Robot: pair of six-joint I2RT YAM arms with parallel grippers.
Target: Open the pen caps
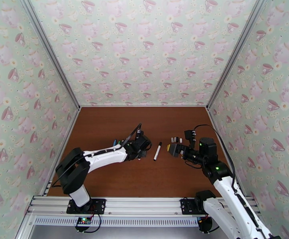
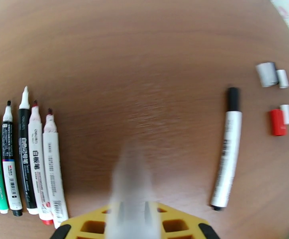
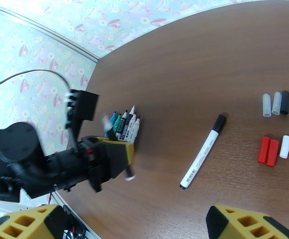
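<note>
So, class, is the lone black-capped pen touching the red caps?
Apart. The right wrist view shows a stretch of bare table between the black-capped pen and the red caps.

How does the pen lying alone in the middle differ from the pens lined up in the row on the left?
The lone pen has its black cap on; the row pens are uncapped, tips bare. The lone pen lies by itself; the row pens lie side by side, packed close. All lie flat on the brown table.
</note>
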